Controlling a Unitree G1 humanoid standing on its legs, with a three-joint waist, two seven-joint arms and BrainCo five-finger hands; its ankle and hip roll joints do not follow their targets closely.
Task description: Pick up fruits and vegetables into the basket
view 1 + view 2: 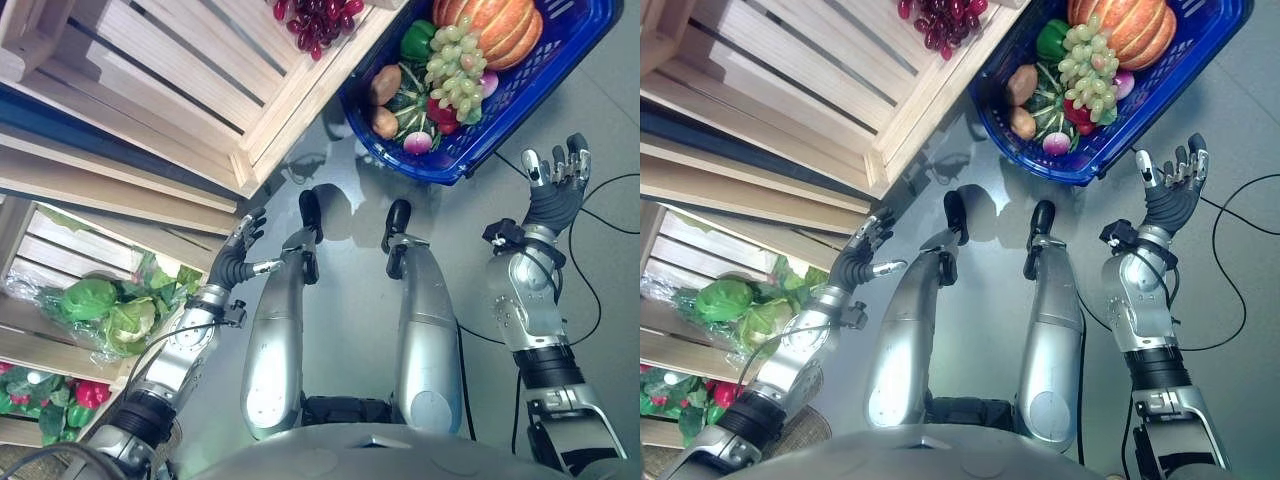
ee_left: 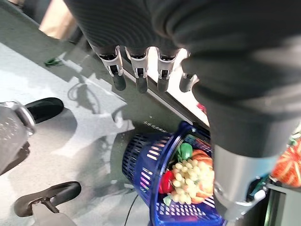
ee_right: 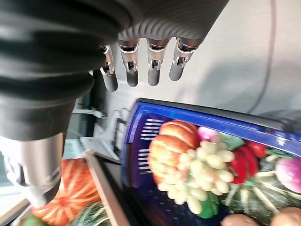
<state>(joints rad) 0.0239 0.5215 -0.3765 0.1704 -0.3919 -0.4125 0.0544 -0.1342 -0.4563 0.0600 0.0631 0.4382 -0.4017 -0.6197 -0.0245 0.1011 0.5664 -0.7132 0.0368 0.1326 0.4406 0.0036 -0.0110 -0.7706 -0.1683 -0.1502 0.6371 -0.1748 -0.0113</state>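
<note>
While wooden crates point(image 1: 190, 80) fill the upper left of the frame, with dark red grapes point(image 1: 318, 18) at top centre on the slats. Blue basket point(image 1: 560, 75) upper right on the grey floor, already loaded: orange pumpkin point(image 1: 490, 25), green grapes point(image 1: 455, 65) draped over it, green pepper point(image 1: 417, 38), brown potatoes point(image 1: 385, 85), red & pink veg underneath. Lower shelf at centre left w/ green cabbages point(image 1: 105, 305) in leafy wrap; red peppers point(image 1: 85, 393) in the bottom-left corner. Crate edge sits betw. left arm & basket.

Left hand point(image 1: 238, 252) centre left, just beside the lower shelf's front edge, fingers straight, relaxed, holding nothing; touching the wood or not, can't tell. Left wrist view: fingers point(image 2: 138, 75) hang loose above the floor, basket beyond them.

Right hand point(image 1: 556, 172) at right, right of the basket's near corner, apart from it, palm down, fingers spread wide, empty. Right wrist view: fingers point(image 3: 153, 66) straight over the floor, basket rim point(image 3: 131, 136) past them, another pumpkin point(image 3: 66, 188) in a crate alongside.
</note>
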